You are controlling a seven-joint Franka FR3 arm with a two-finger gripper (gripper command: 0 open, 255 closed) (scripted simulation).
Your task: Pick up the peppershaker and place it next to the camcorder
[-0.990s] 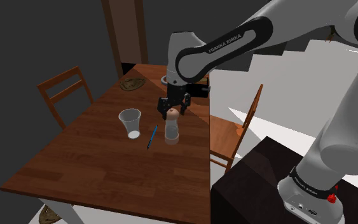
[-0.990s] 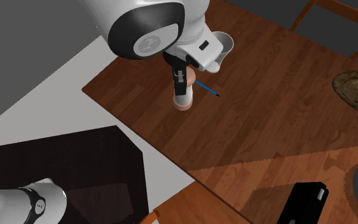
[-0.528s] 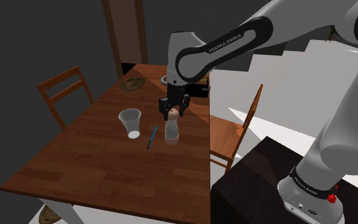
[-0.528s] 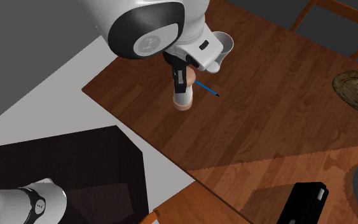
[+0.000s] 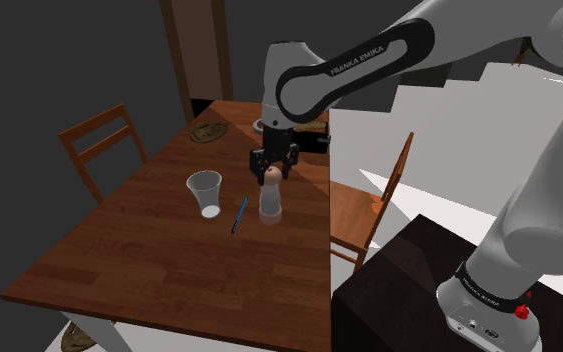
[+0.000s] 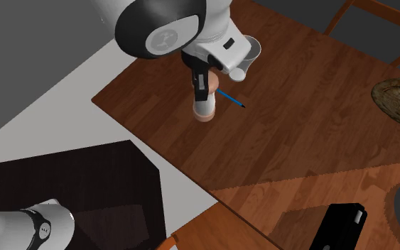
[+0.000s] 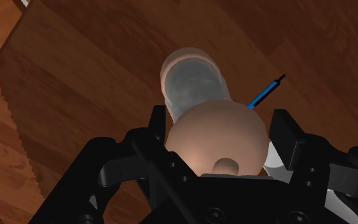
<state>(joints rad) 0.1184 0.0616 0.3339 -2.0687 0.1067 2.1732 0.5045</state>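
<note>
1. Shoulder view: a clear cup (image 5: 205, 192), a blue pen (image 5: 239, 214), then the pepper shaker (image 5: 270, 203), upright near the table's (image 5: 149, 250) right edge.
2. Wrist view: my fingers (image 7: 287, 137) clasp its round top from both sides.
3. Second exterior view: the black camcorder (image 6: 340, 226) lies well apart, lower right.

We find the shaker (image 5: 270, 203) upright near the table's (image 5: 149, 260) edge on the shoulder view's right, its top clasped between the gripper's (image 5: 271, 174) fingers. Just left of it lies a pen (image 5: 239, 214), then a cup (image 5: 205, 193). The camcorder (image 6: 340, 224) lies well apart, toward the table's far end. A chair (image 5: 99, 145) stands at the left side.
</note>
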